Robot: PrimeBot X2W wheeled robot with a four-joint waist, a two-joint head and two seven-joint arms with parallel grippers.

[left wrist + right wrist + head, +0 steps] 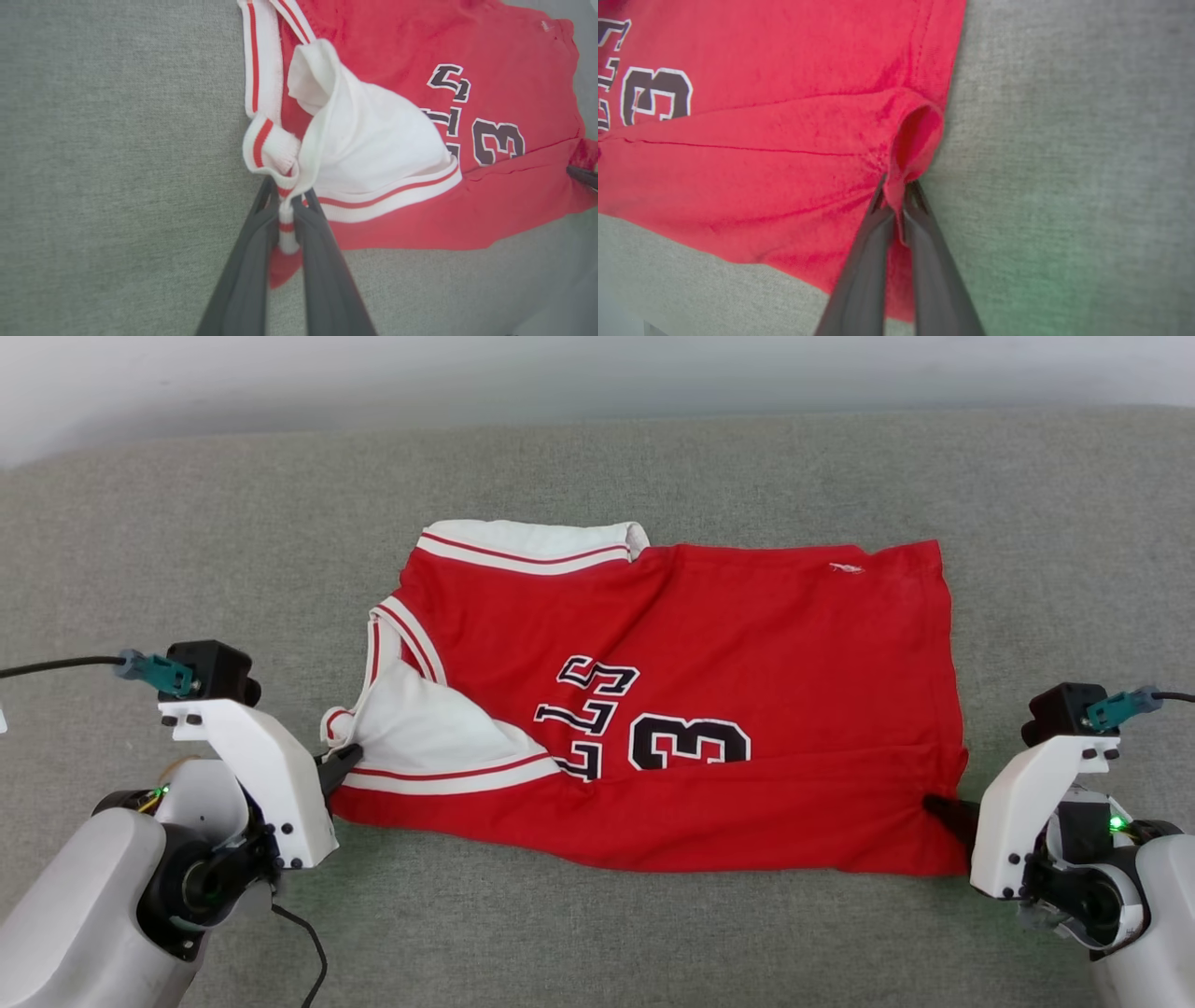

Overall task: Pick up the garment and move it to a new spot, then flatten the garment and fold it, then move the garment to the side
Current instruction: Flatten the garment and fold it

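The garment (709, 709) is a red jersey with white, red-striped trim and a black 3. It lies partly folded on the grey cushion (597, 457). My arms reach in low from either side. My left gripper (286, 196) is clamped on the striped trim at the garment's left end. My right gripper (899, 191) pinches the hem at its right end, seemingly on one bunched fold.

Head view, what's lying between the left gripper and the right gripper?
The garment spans that stretch in the head view: the left gripper pinches its striped trim, the right gripper its red hem edge.
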